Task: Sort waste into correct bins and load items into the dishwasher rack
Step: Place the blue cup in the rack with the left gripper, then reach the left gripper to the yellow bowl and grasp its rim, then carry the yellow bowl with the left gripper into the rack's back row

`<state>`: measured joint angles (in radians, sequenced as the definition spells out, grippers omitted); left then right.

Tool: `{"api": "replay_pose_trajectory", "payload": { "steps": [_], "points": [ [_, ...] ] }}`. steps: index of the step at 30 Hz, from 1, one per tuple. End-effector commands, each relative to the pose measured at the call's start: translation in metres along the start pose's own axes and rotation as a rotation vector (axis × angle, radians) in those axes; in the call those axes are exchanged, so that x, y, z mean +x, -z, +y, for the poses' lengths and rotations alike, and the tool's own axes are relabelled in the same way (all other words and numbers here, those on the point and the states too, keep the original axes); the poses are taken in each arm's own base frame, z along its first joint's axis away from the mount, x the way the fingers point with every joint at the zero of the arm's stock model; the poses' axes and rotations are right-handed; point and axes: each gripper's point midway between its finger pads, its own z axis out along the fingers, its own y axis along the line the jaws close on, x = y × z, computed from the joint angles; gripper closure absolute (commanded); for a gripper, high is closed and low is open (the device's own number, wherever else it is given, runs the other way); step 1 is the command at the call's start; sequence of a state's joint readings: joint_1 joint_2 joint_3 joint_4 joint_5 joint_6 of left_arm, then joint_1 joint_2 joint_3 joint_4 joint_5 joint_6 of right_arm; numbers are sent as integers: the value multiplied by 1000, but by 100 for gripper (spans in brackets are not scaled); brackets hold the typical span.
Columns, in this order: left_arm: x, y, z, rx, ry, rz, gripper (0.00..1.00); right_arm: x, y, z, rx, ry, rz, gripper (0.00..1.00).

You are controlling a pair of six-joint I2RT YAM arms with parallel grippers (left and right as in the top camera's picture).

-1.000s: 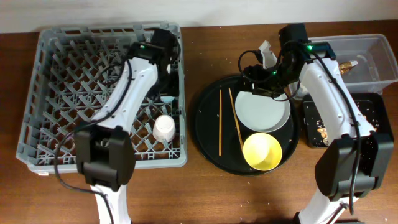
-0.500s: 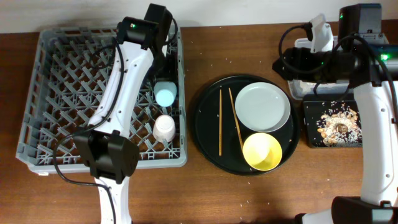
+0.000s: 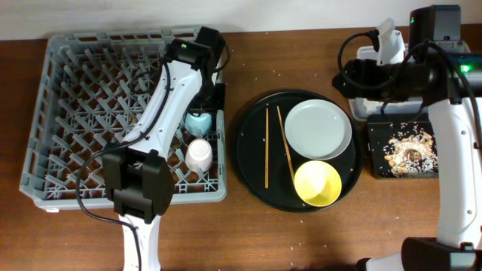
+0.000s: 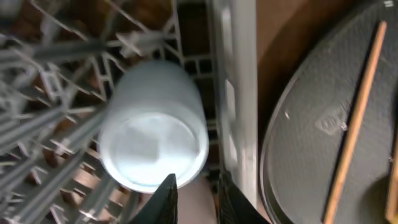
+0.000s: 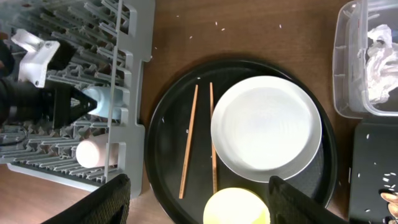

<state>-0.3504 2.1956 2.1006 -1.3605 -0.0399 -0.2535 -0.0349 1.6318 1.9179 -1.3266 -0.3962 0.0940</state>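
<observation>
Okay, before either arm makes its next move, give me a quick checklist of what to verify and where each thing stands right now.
1. Blue cup in the dishwasher rack: ok.
2. Pink cup in the rack: ok.
3. Left gripper clear of the blue cup: cannot tell, a fingertip sits at its edge.
4. Right gripper open and empty: ok.
5. Plate, yellow bowl, chopsticks loaded: not ok, on the round tray.
6. Tissue in the clear tub: ok.
</observation>
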Motion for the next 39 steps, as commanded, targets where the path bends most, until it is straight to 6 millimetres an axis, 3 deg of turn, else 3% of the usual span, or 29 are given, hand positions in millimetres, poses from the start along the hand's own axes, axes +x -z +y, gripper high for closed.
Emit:
{"api": "replay_pose_trajectory", "payload": {
  "steps": [1,3,4,6,7,9,12,14,17,21,25,27,29,31,33,35,37,39],
  "points": [
    [-14,5,11,-51,6,-63,78,-1,0,-2,15,15,-2,29],
    [-30,40,6,-19,9,-142,78,-1,0,-2,15,14,-2,29],
    [-38,78,-16,117,-5,-201,71,-2,0,-4,26,14,-5,29],
    [-32,103,-64,366,-69,-196,51,-5,1,-16,96,12,-20,27],
    [-23,98,-85,389,-107,-166,46,-8,5,-32,158,-57,-37,23],
    [-12,85,-112,395,-159,-133,47,-11,14,-58,214,-164,-65,22],
    [12,37,-176,399,-280,-55,47,-5,35,-106,280,-292,-78,18],
    [24,5,-204,394,-331,-10,52,0,38,-113,297,-314,-68,17],
    [37,-20,-222,384,-364,33,53,1,37,-113,300,-315,-61,17],
    [45,-23,-226,375,-381,53,54,2,36,-114,300,-317,-56,16],
    [104,-16,-237,418,-643,203,54,2,35,-114,300,-318,-51,16],
    [130,-13,-254,426,-807,213,53,2,35,-114,300,-319,-51,16],
    [135,-25,-259,317,-863,186,53,4,35,-114,300,-321,-45,16],
    [129,-56,-251,141,-756,174,54,4,35,-114,301,-321,-45,16],
    [125,-69,-249,127,-724,185,61,4,35,-114,301,-321,-44,16],
    [119,-70,-246,113,-693,169,61,4,35,-114,300,-320,-44,16],
    [120,-70,-246,113,-689,171,99,4,35,-114,300,-320,-44,16],
    [122,-67,-242,107,-682,189,99,4,35,-114,300,-320,-44,16]
  ]
}}
